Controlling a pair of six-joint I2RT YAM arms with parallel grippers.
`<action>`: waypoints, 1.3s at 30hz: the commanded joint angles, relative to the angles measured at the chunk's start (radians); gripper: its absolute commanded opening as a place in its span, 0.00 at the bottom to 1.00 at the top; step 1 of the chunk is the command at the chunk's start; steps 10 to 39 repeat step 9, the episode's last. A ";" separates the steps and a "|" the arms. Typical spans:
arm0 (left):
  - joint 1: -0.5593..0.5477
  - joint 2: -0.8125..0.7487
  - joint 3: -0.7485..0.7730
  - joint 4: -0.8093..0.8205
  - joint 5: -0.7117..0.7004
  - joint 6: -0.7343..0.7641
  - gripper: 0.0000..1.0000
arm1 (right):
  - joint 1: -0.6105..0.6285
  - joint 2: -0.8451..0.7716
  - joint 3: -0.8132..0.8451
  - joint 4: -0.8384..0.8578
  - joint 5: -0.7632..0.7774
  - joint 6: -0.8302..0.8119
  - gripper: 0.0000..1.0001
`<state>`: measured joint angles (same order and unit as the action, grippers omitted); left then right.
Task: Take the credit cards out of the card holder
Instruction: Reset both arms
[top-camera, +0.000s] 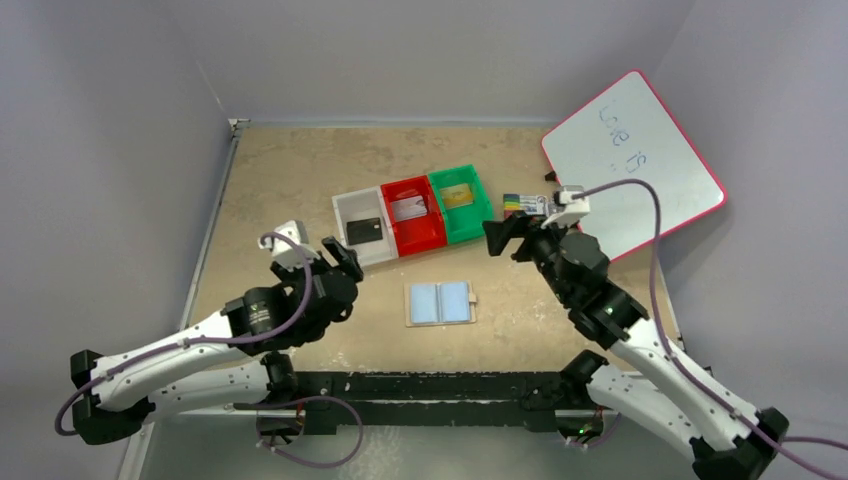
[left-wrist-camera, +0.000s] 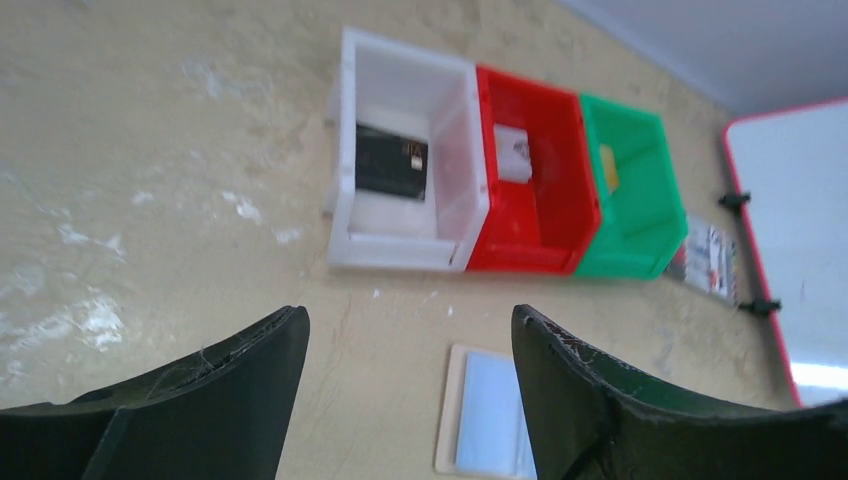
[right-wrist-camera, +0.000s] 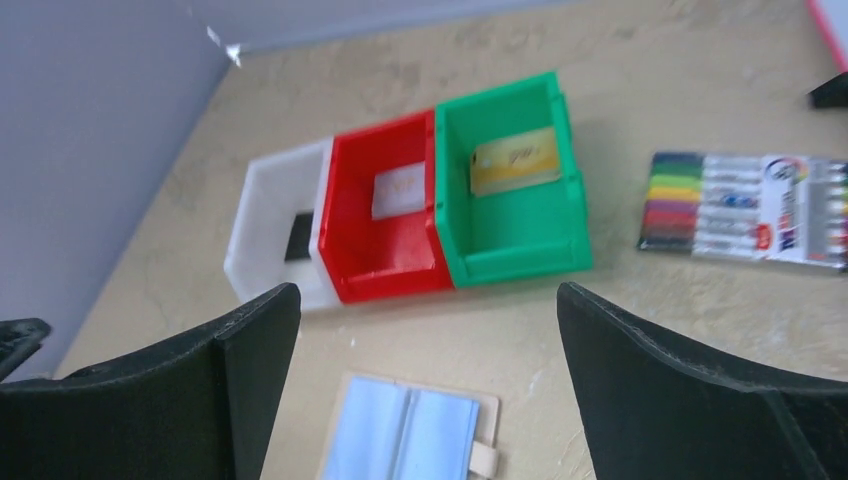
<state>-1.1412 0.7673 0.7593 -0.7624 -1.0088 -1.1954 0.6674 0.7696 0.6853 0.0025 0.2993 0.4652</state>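
A: From above, where's the flat tan folding card holder (top-camera: 441, 302)?
B: Open flat. Your left gripper (top-camera: 340, 256) and right gripper (top-camera: 505, 236) hang beyond it, either side, jaws wide, empty.
A: Left wrist?
B: A black card (left-wrist-camera: 390, 162) lies in the white plastic bin (left-wrist-camera: 343, 120), beyond the card holder.
A: Right wrist?
B: Its blue pockets look bare. Sweep low and you'd likely drag it or knock that bin.

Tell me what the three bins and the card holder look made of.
White bin, red bin, green bin: moulded plastic, by the thin rigid walls and slight sheen; the white looks translucent. Card holder: matte tan shell, perhaps leather or imitation; smooth light-blue pockets, fabric or plastic, unclear.
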 joint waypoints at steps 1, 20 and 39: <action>-0.001 0.062 0.228 -0.358 -0.279 -0.173 0.74 | -0.001 -0.103 0.047 -0.022 0.203 -0.048 1.00; -0.002 0.107 0.367 -0.680 -0.371 -0.341 0.77 | -0.002 -0.123 0.094 -0.104 0.239 -0.082 1.00; -0.002 0.107 0.367 -0.680 -0.371 -0.341 0.77 | -0.002 -0.123 0.094 -0.104 0.239 -0.082 1.00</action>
